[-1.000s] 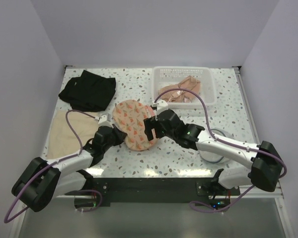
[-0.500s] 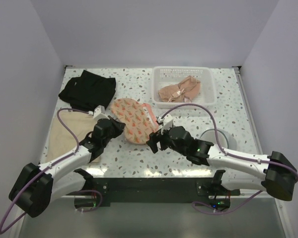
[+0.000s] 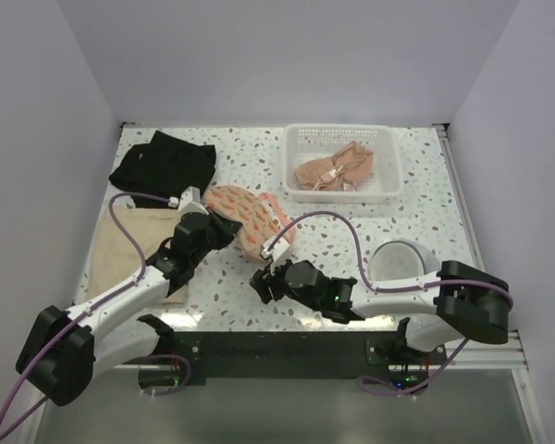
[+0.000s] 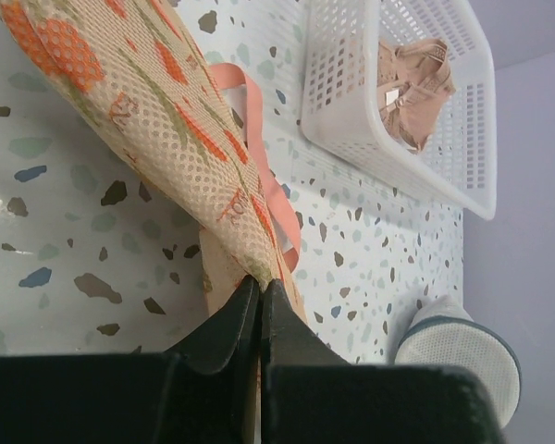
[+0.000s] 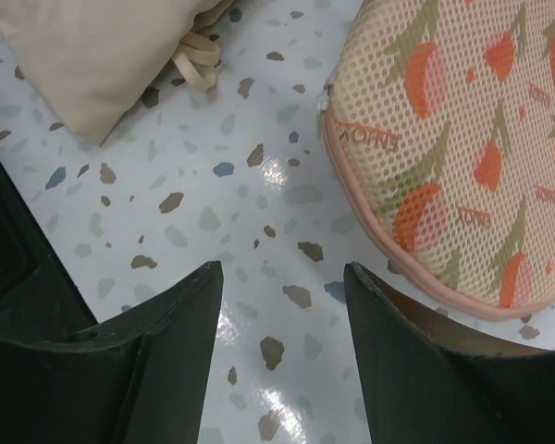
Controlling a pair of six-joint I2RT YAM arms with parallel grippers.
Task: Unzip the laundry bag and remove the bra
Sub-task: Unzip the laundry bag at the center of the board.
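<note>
Right wrist view gives the closest look at the laundry bag (image 5: 462, 139): peach mesh printed with orange tulips on green stems, edged in pink trim, with short orange lettering repeated across it that is too small to read. A white tag (image 4: 386, 95) on the bra (image 3: 333, 171) shows no legible print either. From the top external camera the bag lies near the middle of the speckled table (image 3: 259, 157), its long axis running from far left to near right, with a pink strap hanging at its right side. Whether its zip is open cannot be told. The left gripper (image 4: 261, 285) is clamped on the bag's near left edge, its fingers pressed together with the mesh rim pinched at their tips. The right gripper (image 5: 282, 273) hangs just near of the bag's near right end, apart from it, jaws spread with only bare tabletop between them; the bag sits beyond and to the right of its right finger. The beige bra lies crumpled inside the white basket (image 3: 340, 195) at the far right of the table, well apart from both grippers. A black garment (image 3: 162, 166) lies at the far left, a beige cloth (image 3: 120, 250) at the near left, and a white mesh pouch (image 3: 402, 264) at the near right.
</note>
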